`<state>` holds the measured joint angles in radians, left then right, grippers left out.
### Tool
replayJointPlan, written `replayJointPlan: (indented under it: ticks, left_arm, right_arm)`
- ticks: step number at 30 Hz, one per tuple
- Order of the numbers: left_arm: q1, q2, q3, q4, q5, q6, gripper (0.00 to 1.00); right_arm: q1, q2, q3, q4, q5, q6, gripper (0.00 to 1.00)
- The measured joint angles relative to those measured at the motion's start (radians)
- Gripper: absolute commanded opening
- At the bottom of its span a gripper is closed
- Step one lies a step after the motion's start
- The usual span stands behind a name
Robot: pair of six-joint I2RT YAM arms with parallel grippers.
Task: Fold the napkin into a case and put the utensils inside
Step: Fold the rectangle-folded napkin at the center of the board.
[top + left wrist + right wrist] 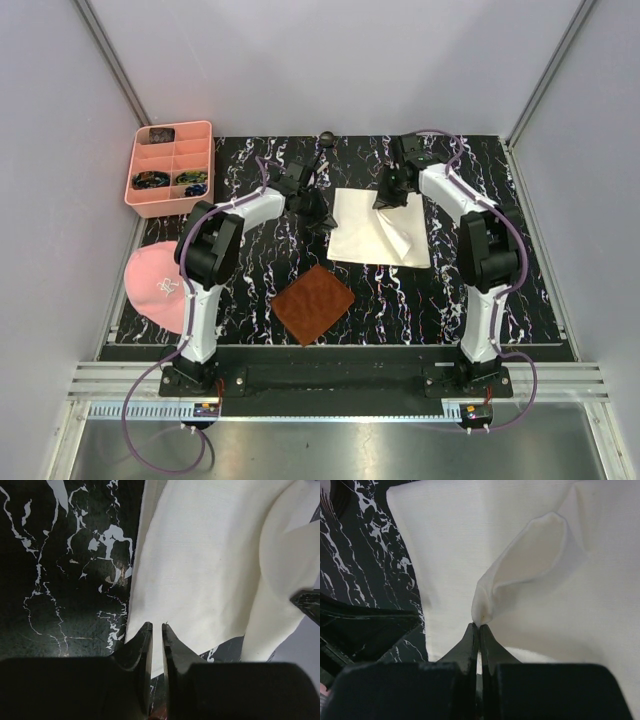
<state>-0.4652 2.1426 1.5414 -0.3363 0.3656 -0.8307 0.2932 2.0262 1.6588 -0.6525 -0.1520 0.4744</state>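
**Q:** Where does your napkin (372, 240) lie?
**A:** Spread on the counter (440, 300) between the two arms, with one fold lifted off the cloth.

**Q:** What is your right end effector (476, 626) doing?
**A:** It is closed, pinching that lifted fold.

**Q:** And your left end effector (155, 628)?
**A:** It sits at the napkin's left edge, jaws almost together. You cannot tell whether cloth lies between them.

a black table top (420, 300) with white marble veining filled the centre. plain pale grey walls (330, 60) enclosed the upper frame. aluminium rails (330, 385) crossed the bottom. lighting was even.
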Motion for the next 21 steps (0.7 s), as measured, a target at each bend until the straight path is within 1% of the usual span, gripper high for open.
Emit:
replayJointPlan:
  ticks: [10,21]
  left_arm:
    - [0.0,0.0,-0.067,0.002,0.0,0.001,0.14]
    - [0.0,-0.007,-0.08,0.014,0.0,0.001,0.14]
  right_arm:
    - [0.016,0.083,0.028,0.032,-0.05,0.143,0.0]
    - [0.035,0.132,0.041,0.062,-0.061,0.202,0.0]
